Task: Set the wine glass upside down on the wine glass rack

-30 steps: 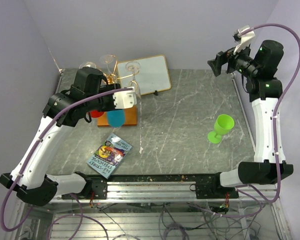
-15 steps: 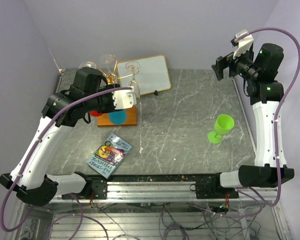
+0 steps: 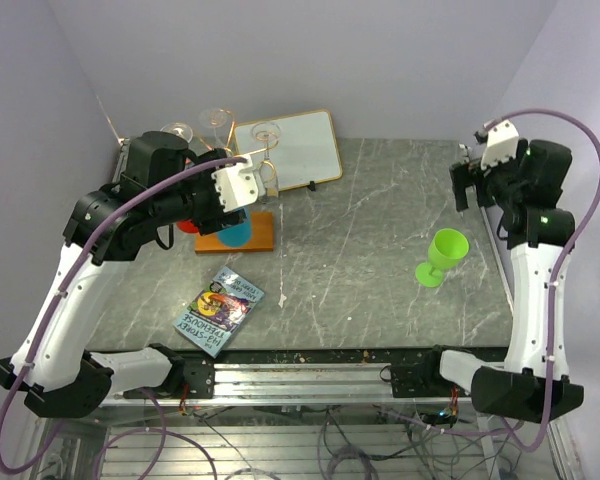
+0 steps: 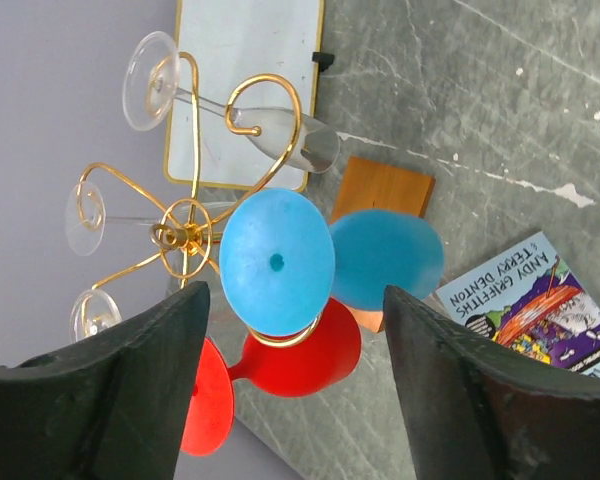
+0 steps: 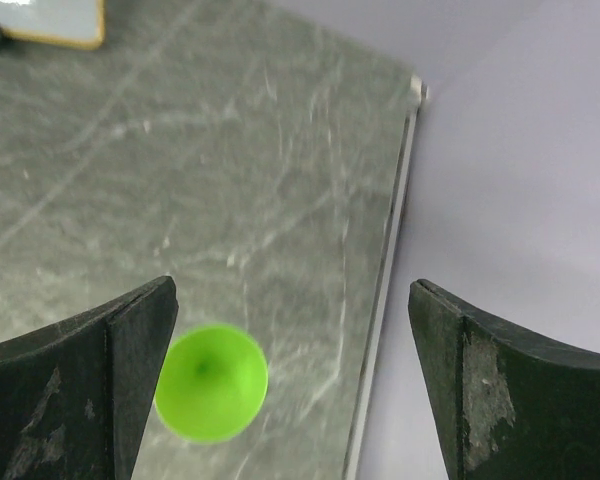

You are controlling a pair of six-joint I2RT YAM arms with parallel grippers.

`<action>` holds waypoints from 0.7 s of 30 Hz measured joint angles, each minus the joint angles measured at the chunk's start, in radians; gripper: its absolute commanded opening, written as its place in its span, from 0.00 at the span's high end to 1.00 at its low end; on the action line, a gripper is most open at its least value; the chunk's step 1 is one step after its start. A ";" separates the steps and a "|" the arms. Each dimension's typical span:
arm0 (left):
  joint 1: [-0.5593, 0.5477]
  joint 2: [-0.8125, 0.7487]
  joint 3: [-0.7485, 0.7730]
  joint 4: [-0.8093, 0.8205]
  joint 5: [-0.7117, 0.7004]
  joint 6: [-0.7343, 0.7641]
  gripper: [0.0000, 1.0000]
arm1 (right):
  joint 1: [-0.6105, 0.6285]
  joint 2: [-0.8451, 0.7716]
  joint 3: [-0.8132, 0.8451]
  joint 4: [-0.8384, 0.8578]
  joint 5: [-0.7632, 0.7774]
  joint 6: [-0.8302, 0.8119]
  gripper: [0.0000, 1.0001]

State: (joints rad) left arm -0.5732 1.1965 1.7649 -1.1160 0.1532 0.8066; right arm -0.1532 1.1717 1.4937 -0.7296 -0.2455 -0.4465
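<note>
The wine glass rack (image 4: 185,236), gold wire on a wooden base (image 4: 385,186), stands at the table's back left. A blue wine glass (image 4: 277,262) hangs upside down from one curled arm, its bowl (image 4: 385,258) toward the base. A red glass (image 4: 300,350) and clear glasses (image 4: 280,135) hang there too. My left gripper (image 4: 295,293) is open just above the blue glass's foot, touching nothing; from above it (image 3: 242,190) hovers over the rack (image 3: 225,155). A green wine glass (image 3: 442,255) stands upright at the right. My right gripper (image 5: 292,288) is open high up behind it (image 5: 211,383).
A white framed board (image 3: 290,148) leans just behind the rack. A colourful book (image 3: 220,310) lies on the table in front of the rack's base. The table's right edge rail (image 5: 380,300) runs close beside the green glass.
My left gripper has opened wider and pulled back from the blue glass, which stays hanging on the rack. My right arm has swung down and right, toward the green glass.
</note>
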 measured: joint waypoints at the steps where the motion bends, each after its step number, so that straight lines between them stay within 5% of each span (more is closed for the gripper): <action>1: 0.000 -0.001 0.001 0.008 -0.008 -0.012 0.15 | -0.026 -0.019 -0.035 -0.008 0.005 0.003 0.04; 5: 0.001 -0.002 -0.003 0.030 -0.047 -0.033 0.00 | -0.093 -0.057 -0.156 -0.064 0.035 0.021 0.11; 13: 0.016 -0.003 -0.028 0.049 -0.108 -0.039 0.01 | -0.103 0.006 -0.227 -0.158 0.131 0.039 0.19; 21: 0.021 -0.016 -0.056 0.050 -0.122 -0.025 0.01 | -0.108 0.063 -0.261 -0.176 0.187 0.051 0.47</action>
State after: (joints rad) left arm -0.5522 1.1809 1.7084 -1.0660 0.0311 0.7818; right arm -0.2607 1.2350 1.2331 -0.9054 -0.0589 -0.3950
